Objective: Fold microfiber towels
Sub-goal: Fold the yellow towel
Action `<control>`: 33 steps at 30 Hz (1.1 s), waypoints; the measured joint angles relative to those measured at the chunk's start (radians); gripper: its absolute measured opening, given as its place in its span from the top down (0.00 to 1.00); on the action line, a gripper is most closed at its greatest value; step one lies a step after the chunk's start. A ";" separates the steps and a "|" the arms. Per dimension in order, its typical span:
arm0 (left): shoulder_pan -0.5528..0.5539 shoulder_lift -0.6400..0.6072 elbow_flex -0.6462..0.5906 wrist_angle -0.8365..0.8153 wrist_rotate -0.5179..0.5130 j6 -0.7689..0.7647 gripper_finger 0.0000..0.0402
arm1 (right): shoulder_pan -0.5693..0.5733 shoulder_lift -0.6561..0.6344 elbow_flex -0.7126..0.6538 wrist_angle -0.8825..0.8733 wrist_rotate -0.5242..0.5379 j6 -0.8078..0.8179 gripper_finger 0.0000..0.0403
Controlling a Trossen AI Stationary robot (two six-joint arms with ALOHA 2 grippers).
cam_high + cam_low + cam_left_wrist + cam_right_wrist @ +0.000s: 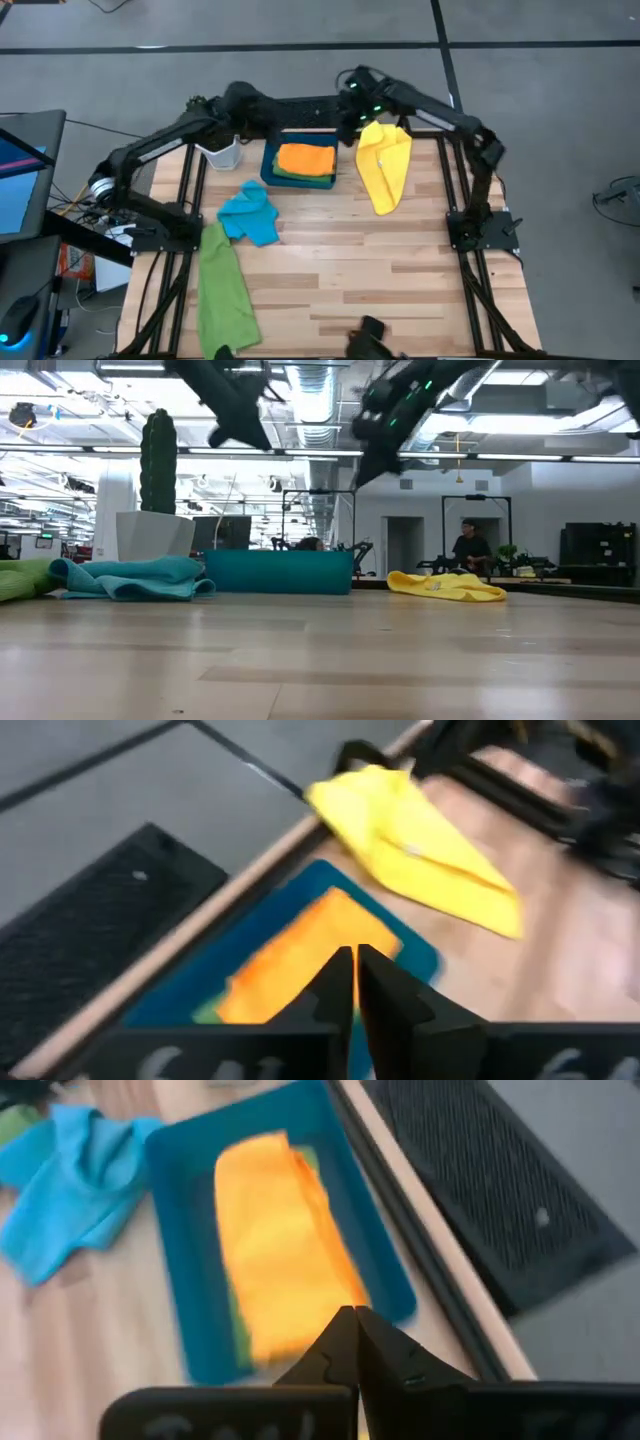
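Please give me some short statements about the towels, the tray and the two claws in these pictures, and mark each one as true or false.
1. The orange towel lies folded in the tray. True.
2. The yellow towel lies inside the tray. False: it lies on the table beside the tray, on the right arm's side.
3. The blue towel is neatly folded. False: it lies crumpled on the table.
4. A green towel lies stretched along the table's left edge. True.
5. The left claw is wide open. False: its fingers are shut, and it holds nothing.
6. The right claw is above the tray, shut and empty. True.
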 joint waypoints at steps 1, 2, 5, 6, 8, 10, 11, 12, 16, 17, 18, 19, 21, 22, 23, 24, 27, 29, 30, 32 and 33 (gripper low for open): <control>-0.003 -0.024 0.000 -0.024 0.028 0.000 0.96 | -0.004 -0.029 -0.004 -0.049 0.003 0.005 0.92; -0.007 -0.046 0.000 -0.049 0.054 0.000 0.94 | -0.006 -0.059 -0.019 -0.093 0.014 0.006 0.91; -0.041 -0.101 -0.012 -0.105 0.115 -0.004 0.85 | -0.005 -0.148 -0.140 -0.168 0.046 0.043 0.87; -0.054 -0.115 -0.023 -0.118 0.125 -0.015 0.81 | -0.001 -0.181 -0.207 -0.162 0.045 0.069 0.87; -0.086 -0.130 -0.043 -0.135 0.130 -0.044 0.73 | 0.019 -0.258 -0.363 -0.144 0.049 0.118 0.85; -0.115 -0.131 -0.053 -0.136 0.111 -0.071 0.66 | 0.054 -0.329 -0.538 -0.071 0.051 0.164 0.84; -0.128 -0.131 -0.058 -0.135 0.099 -0.081 0.63 | 0.077 -0.357 -0.624 -0.017 0.051 0.192 0.83; -0.140 -0.131 -0.063 -0.127 0.082 -0.090 0.60 | 0.102 -0.379 -0.700 0.041 0.051 0.225 0.82; -0.176 -0.121 -0.097 -0.079 0.034 -0.116 0.52 | 0.209 -0.424 -0.910 0.233 0.060 0.321 0.76; -0.180 -0.121 -0.108 -0.063 0.031 -0.123 0.51 | 0.236 -0.424 -0.940 0.266 0.083 0.328 0.74; -0.184 -0.121 -0.119 -0.042 0.030 -0.130 0.51 | 0.261 -0.423 -0.961 0.276 0.120 0.330 0.72; -0.184 -0.121 -0.129 -0.027 0.032 -0.137 0.50 | 0.286 -0.417 -0.973 0.278 0.168 0.329 0.70; -0.184 -0.121 -0.146 -0.024 0.032 -0.143 0.50 | 0.325 -0.400 -0.985 0.293 0.252 0.310 0.66; -0.184 -0.121 -0.155 -0.015 0.033 -0.148 0.51 | 0.340 -0.395 -0.988 0.288 0.272 0.289 0.64; -0.184 -0.121 -0.167 -0.001 0.034 -0.151 0.51 | 0.349 -0.389 -0.988 0.288 0.277 0.271 0.63; -0.184 -0.121 -0.178 0.004 0.036 -0.156 0.51 | 0.360 -0.382 -0.988 0.295 0.277 0.254 0.62; -0.184 -0.121 -0.212 0.012 0.051 -0.173 0.51 | 0.401 -0.356 -0.988 0.301 0.282 0.227 0.58; -0.186 -0.122 -0.237 0.034 0.061 -0.188 0.51 | 0.424 -0.321 -0.988 0.302 0.286 0.214 0.57; -0.190 -0.122 -0.251 0.047 0.060 -0.196 0.51 | 0.432 -0.302 -0.988 0.302 0.288 0.207 0.56; -0.191 -0.121 -0.273 0.060 0.061 -0.202 0.51 | 0.438 -0.261 -0.988 0.310 0.309 0.201 0.56; -0.192 -0.121 -0.281 0.070 0.062 -0.202 0.51 | 0.438 -0.240 -0.985 0.309 0.317 0.209 0.56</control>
